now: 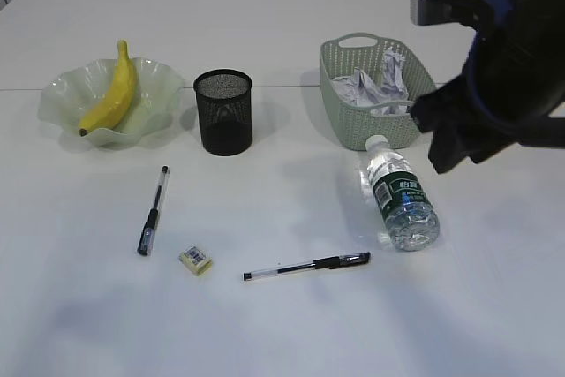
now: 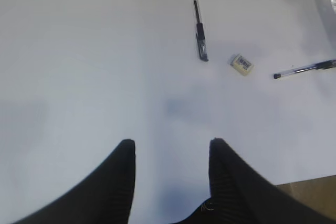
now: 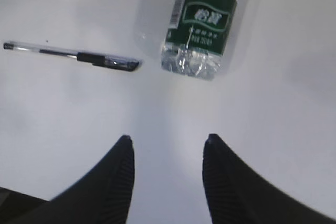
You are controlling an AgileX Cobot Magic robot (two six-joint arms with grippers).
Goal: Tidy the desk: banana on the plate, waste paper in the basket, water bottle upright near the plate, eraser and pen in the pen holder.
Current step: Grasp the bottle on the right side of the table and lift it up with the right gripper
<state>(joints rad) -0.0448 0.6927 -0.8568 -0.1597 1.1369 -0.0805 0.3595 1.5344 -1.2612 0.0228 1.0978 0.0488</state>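
— While the right arm [image 1: 503, 68] bulked dark at the edge of the exterior view, how much of it could you make out?

— Little. It was cut off by the frame, a blurred black mass with a blue block on top, and its gripper fingers were visible there. The right wrist view showed the right gripper [image 3: 167, 148]: two ribbed black fingers spread apart over bare white table [image 1: 291, 324], holding nothing. The left gripper [image 2: 170, 150] was likewise spread and empty, seen only in its own wrist view.

— And the larger things?

— A woven pale green basket [image 1: 353, 116] with handle slots held crumpled waste paper [image 1: 375, 84], partly hidden by its wall. A wavy-rimmed translucent green plate [image 1: 62, 99] carried the curved yellow banana [image 1: 113, 94]. Between them stood a black mesh pen holder [image 1: 223, 112], a cylinder whose inside I could not see into.

— The bottle?

— The clear, ridged water bottle [image 1: 399, 196] lay on its side just before the basket, white cap toward it, green label partly readable; the right wrist view cut off its upper end.

— Smaller still?

— One pen [image 1: 307, 265] lay left of the bottle, a second pen [image 1: 153, 212] lay nearer the plate, both clear-barrelled with dark grips. The small pale yellow eraser [image 1: 196, 260] sat between them, its print too small to read
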